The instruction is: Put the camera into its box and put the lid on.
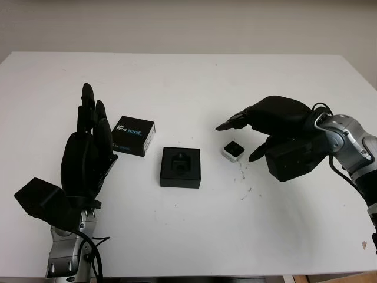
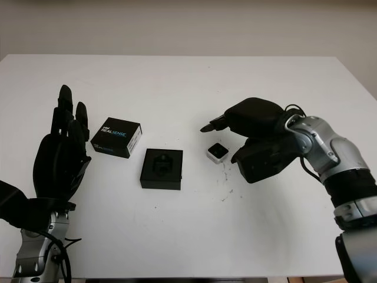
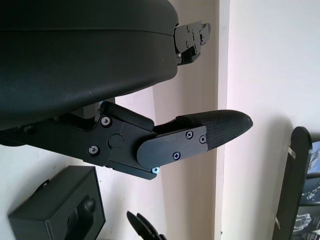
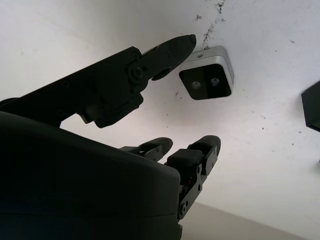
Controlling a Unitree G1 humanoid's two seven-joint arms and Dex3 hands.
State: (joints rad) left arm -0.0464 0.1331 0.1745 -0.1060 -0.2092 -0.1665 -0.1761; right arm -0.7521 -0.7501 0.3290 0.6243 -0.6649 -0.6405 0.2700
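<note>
A small silver camera (image 1: 233,151) with a black face lies on the white table, right of centre. My right hand (image 1: 244,132) hovers over it, open, its upper fingers reaching past the camera and its thumb (image 4: 170,50) close beside it; I cannot tell whether the thumb touches it. The camera (image 4: 208,80) is free between them. The open black box (image 1: 180,167) with its moulded insert sits at the table's middle. Its lid (image 1: 134,135), printed REALSENSE, lies just left of the box. My left hand (image 1: 88,144) is raised upright at the left, open and holding nothing.
The white table (image 1: 188,82) stretches wide behind the objects. A few dark specks (image 1: 242,174) mark the surface near the camera. A corner of the box (image 3: 60,212) appears below my left hand in the left wrist view.
</note>
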